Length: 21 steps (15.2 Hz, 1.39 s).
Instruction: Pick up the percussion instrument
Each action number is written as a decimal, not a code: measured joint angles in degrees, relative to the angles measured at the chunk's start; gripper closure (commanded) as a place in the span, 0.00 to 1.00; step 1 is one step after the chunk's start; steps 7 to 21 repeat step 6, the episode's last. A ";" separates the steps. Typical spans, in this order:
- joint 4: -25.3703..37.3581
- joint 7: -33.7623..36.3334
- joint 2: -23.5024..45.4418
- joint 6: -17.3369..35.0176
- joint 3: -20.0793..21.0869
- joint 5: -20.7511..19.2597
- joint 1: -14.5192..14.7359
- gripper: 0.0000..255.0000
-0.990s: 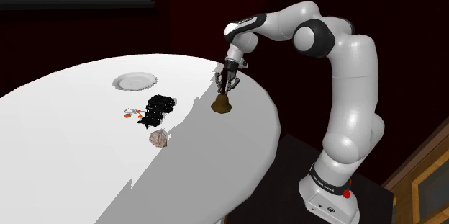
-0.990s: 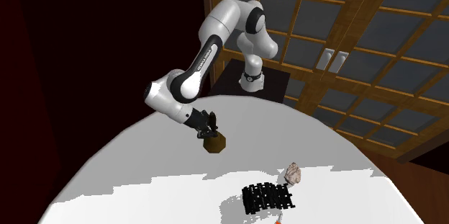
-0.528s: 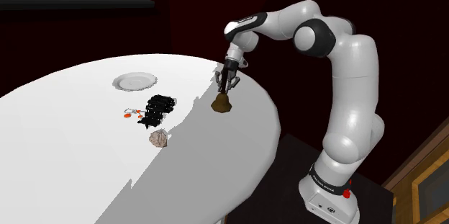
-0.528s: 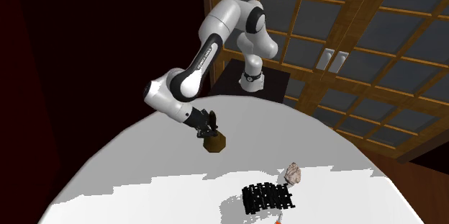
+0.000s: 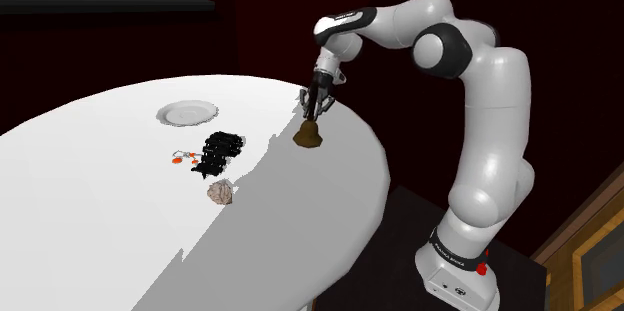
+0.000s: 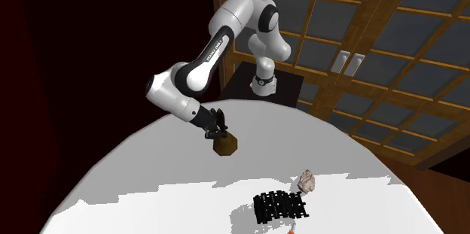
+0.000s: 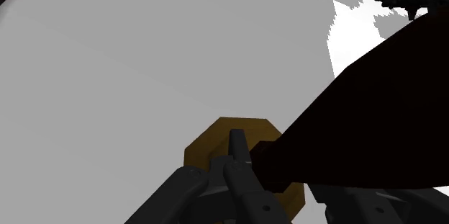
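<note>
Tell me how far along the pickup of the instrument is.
Done: the gripper is shut on the top handle of the brown bell. In hand: the lift, though I cannot tell whether it is off the white table yet. Left: raising it clearly above the table.

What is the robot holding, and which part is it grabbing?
The tool is holding the small brown bell. It is pinched shut on the thin handle sticking up from the bell's top.
</note>
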 measured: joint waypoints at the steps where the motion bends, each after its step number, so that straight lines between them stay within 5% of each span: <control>1: 0.16 0.29 -0.48 -0.59 -0.04 -0.05 -0.06 1.00; 21: 2.16 1.75 -1.47 -3.18 -0.06 -0.07 -0.26 1.00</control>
